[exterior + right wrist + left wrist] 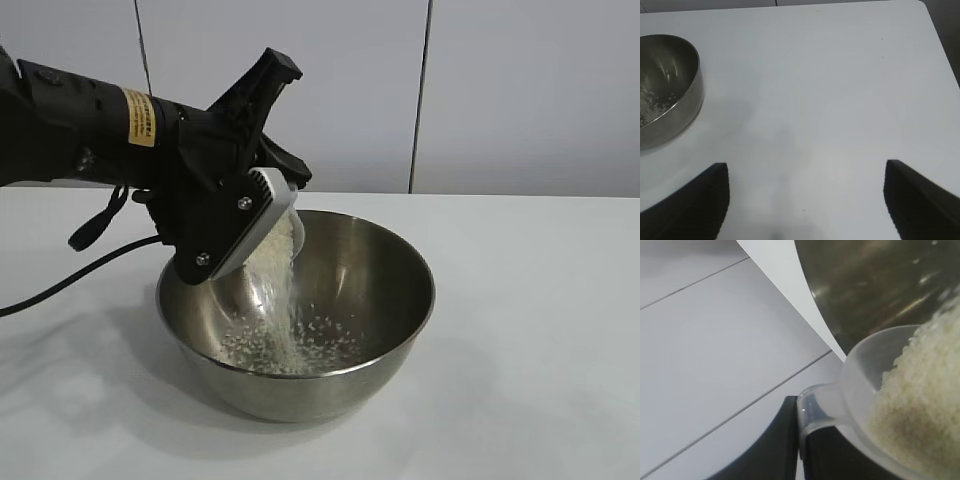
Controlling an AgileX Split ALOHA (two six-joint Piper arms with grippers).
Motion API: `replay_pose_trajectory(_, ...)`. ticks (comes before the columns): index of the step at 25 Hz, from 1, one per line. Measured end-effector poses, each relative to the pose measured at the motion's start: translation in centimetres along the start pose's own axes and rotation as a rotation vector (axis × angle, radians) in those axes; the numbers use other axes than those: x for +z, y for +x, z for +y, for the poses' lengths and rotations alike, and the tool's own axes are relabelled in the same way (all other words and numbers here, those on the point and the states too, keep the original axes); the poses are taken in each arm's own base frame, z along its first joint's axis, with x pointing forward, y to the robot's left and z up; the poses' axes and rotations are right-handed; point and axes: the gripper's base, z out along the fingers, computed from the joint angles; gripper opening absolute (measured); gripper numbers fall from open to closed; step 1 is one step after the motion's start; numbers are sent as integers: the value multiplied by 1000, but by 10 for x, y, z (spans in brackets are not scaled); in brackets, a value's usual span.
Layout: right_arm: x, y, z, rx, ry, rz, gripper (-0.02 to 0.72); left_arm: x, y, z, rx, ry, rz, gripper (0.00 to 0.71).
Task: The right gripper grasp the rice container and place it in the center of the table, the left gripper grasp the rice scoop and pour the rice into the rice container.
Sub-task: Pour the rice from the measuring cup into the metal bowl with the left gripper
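Shiny round stainless-steel rice container [300,330] at lower centre of white table [540,330], black left gripper [262,170] clamping tilted clear plastic rice scoop [262,235], white rice [278,290] streaming in, right gripper [805,205] fingers spread wide, holding nothing, apart from the container.

The left claw [262,205] and rice scoop [268,232] block the rice container's [385,290] left rim; its right side stands open.

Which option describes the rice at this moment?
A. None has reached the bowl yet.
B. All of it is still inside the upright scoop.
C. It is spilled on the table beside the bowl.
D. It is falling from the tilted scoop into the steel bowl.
D: the left gripper tilts the rice scoop over the rice container, and the rice streams down onto the bowl's bottom.
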Motion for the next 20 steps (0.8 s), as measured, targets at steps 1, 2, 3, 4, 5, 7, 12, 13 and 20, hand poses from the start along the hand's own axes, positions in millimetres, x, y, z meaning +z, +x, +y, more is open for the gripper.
replay_pose_trajectory(1, 0, 0, 0, 0, 1, 0, 578, 1, 1, 2, 25, -9, -7, 3)
replay_pose_trajectory(2, 0, 0, 0, 0, 1, 0, 578, 1, 2, 5, 51, -15, -13, 3)
replay_pose_trajectory(3, 0, 0, 0, 0, 1, 0, 578, 2, 3, 7, 73, -19, -18, 3)
replay_pose_trajectory(4, 0, 0, 0, 0, 1, 0, 578, 3, 4, 9, 100, -26, -25, 3)
replay_pose_trajectory(5, 0, 0, 0, 0, 1, 0, 578, 4, 5, 11, 128, -30, -31, 3)
replay_pose_trajectory(7, 0, 0, 0, 0, 1, 0, 578, 5, 6, 14, 180, -33, -46, 3)
replay_pose_trajectory(12, 0, 0, 0, 0, 1, 0, 578, 5, 5, 16, 251, -42, -74, 3)
replay_pose_trajectory(13, 0, 0, 0, 0, 1, 0, 578, 5, 5, 16, 253, -43, -75, 3)
replay_pose_trajectory(20, 0, 0, 0, 0, 1, 0, 578, 6, 1, 17, 431, -46, -88, 3)
